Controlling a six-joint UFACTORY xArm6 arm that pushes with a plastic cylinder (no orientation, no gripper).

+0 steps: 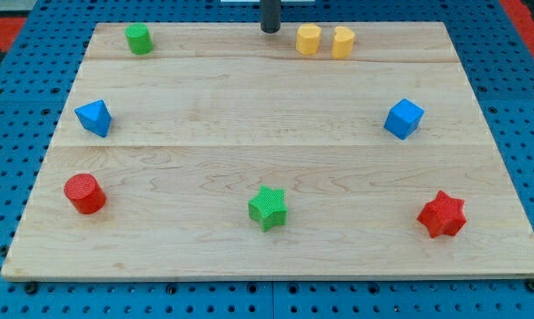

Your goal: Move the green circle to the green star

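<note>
Green circle: a short green cylinder block (139, 39) sits near the top left corner of the pale wooden board (267, 115), standing alone.
Green star: a green star-shaped block (267, 208) lies near the bottom centre of the board, well apart from the green cylinder.
My tip: the dark rod's lower end (270, 31) rests at the board's top edge, near the middle; it has no jaws, and it touches no block. It is just left of the yellow pair and well right of the green cylinder.
Yellow blocks: a yellow rounded block (309, 40) and a yellow heart-like block (343, 42) sit side by side at the top.
Blue blocks: an angular blue block (94, 117) at mid left, a blue cube-like block (404, 119) at mid right.
Red blocks: a red cylinder (85, 193) at lower left, a red star (442, 214) at lower right.
Surround: a blue pegboard table (514, 89) frames the board.
</note>
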